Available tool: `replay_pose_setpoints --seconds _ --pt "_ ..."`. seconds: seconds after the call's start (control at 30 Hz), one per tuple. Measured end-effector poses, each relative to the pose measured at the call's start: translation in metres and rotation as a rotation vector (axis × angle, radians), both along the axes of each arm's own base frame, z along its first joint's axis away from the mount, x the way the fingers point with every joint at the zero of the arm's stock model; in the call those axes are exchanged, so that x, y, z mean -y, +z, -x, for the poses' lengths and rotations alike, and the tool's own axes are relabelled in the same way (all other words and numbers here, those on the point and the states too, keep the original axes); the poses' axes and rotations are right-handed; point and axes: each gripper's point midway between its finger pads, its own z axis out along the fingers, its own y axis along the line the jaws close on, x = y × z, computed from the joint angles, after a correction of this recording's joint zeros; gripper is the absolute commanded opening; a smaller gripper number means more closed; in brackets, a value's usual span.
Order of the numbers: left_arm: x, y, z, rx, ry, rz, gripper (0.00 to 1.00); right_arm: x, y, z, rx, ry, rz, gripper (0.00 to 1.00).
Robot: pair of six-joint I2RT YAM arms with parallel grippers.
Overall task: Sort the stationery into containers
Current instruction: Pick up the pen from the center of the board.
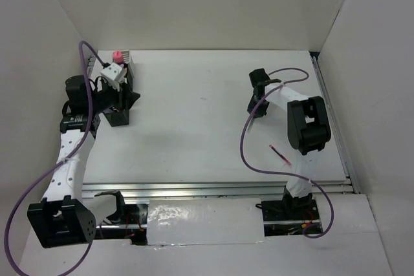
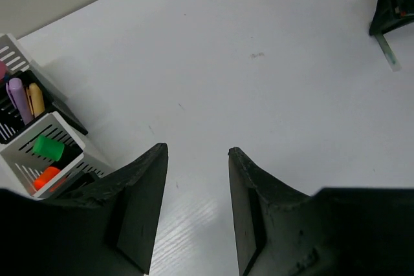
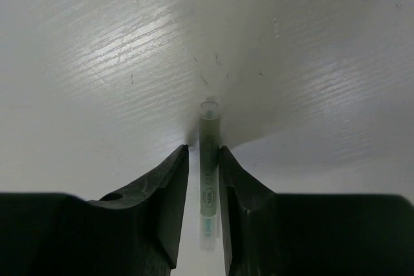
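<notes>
Right gripper [image 3: 202,154] is closing on a thin pen [image 3: 208,182] far right; left gripper [image 2: 197,154] hangs spread apart beside the mesh cups [image 2: 19,159], far left.

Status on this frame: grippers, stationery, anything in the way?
Left gripper open, empty, beside cups. Right gripper closing on thin pen. Red pen loose on table. Nothing seen in the way.
</notes>
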Motion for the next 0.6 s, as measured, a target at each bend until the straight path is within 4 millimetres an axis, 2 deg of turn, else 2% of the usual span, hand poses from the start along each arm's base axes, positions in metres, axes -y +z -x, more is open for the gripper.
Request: replay_pose_setpoints --seconds 0.27,0.37,0.47,0.6 --pt "0.0064 -0.0069 0.0042 -0.005 -0.04 -0.056 0.55 -0.0014 -0.0036 0.0015 -0.029 0.04 0.018 0.29" --pt "0.0065 -0.0071 0.0042 -0.005 -0.04 -0.06 0.55 -0.0011 -0.0046 0.0046 -0.054 0.062 0.024 0.21" --pt "0.0073 -0.007 0.0045 -0.004 -0.044 -0.061 0.54 -0.0014 -0.0036 0.0048 -0.067 0.084 0.029 0.0" --pt "0.0123 -0.0045 0.0078 0.016 -0.085 -0.068 0.54 -0.0026 -0.0034 0.0063 -0.08 0.107 0.03 0.0"
